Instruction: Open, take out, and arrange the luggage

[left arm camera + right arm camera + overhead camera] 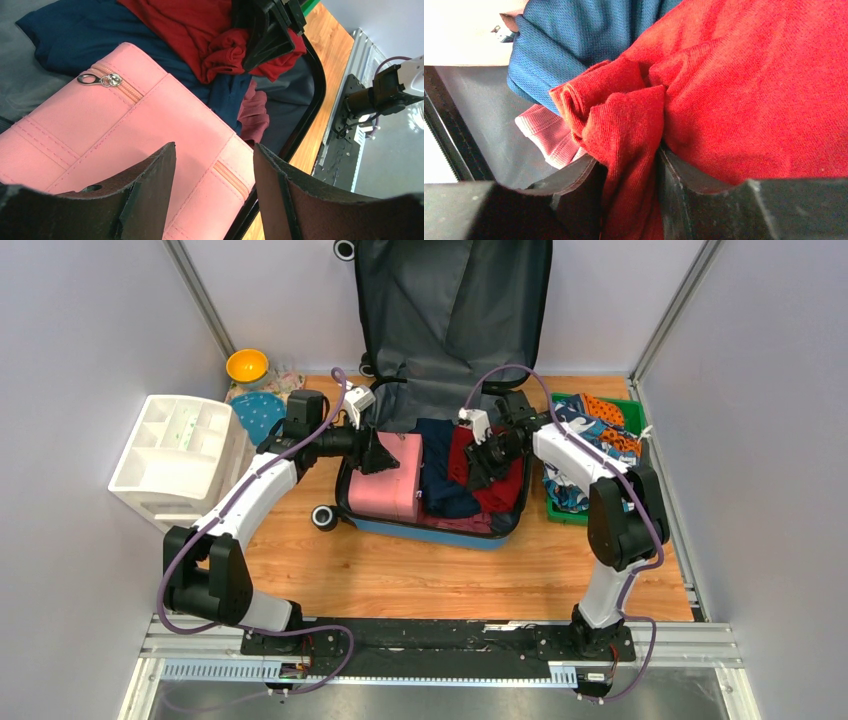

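Left gripper (214,152) spread over pink bag (125,120) — right gripper (629,162) pinches red cloth (734,90) — both inside luggage (450,310).

Luggage (440,533): bright-blue shell, dark grey lining, black wheels.
Zip case (150,120): plain pink, silver-coloured pull.
Contents: navy garment (440,470); red garment (749,90); dusty-pink ribbed piece (546,142).
Tray (628,403): green.
Clothes in tray (590,430): blue, white and orange, the orange with dark spots.
Organiser (180,455): white.
Bowl (246,365): orange-yellow.
Tabletop (450,575): light brown wood grain.
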